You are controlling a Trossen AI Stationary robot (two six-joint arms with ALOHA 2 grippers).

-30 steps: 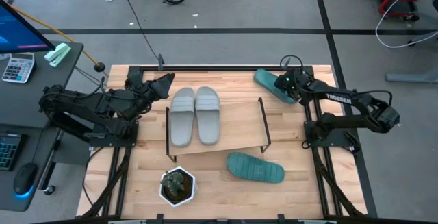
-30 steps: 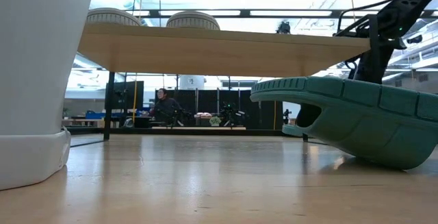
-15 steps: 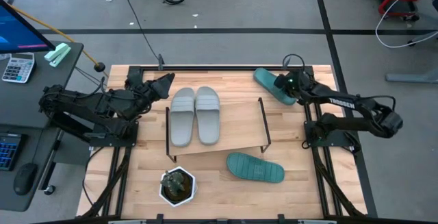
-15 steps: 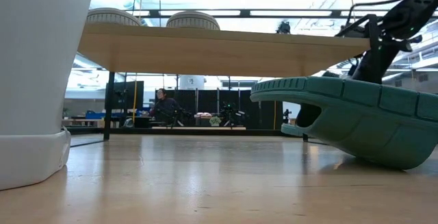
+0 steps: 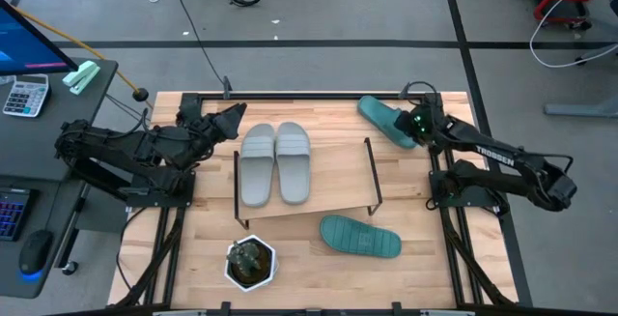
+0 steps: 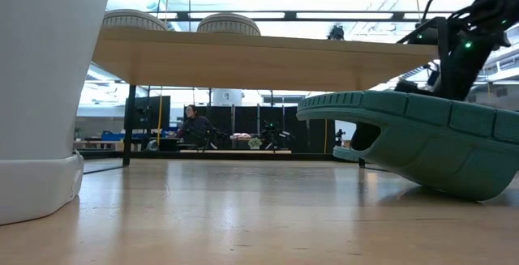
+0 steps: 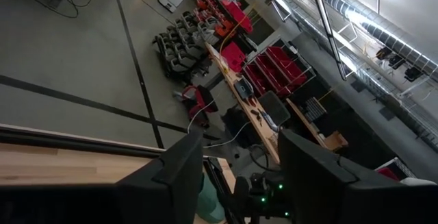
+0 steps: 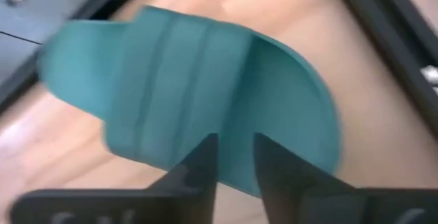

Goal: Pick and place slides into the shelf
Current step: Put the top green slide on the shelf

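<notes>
Two light grey slides (image 5: 275, 163) lie side by side on the left half of the shelf's board (image 5: 338, 176). One teal slide (image 5: 359, 237) lies on the table in front of the shelf, sole up, resting on its strap (image 6: 454, 172). The other teal slide (image 5: 384, 120) (image 8: 191, 87) lies flat at the table's far right corner. My right gripper (image 5: 413, 128) (image 8: 235, 148) is over that slide's right end, fingers slightly apart, pointing down at it. My left gripper (image 5: 235, 118) (image 7: 239, 162) waits open at the far left, beside the shelf. My right gripper has its fingertips (image 8: 209, 148) at the far teal slide's end nearest the table's right edge (image 8: 294, 114), coming from above and from the right. I cannot tell whether they touch it. The slide lies flat on the table.
A small potted plant in a white pot (image 5: 250, 262) (image 6: 40, 95) stands at the near edge, left of the near teal slide. The shelf's black frame legs (image 5: 373, 171) stand between the two teal slides. The right half of the shelf board is bare. A person shows far off in the room (image 6: 193, 123).
My right arm's elbow has swung out toward the table's right edge, and its wrist has stayed at about the same height over the far teal slide. The gripper has stayed at the slide's end. No slide has moved.
</notes>
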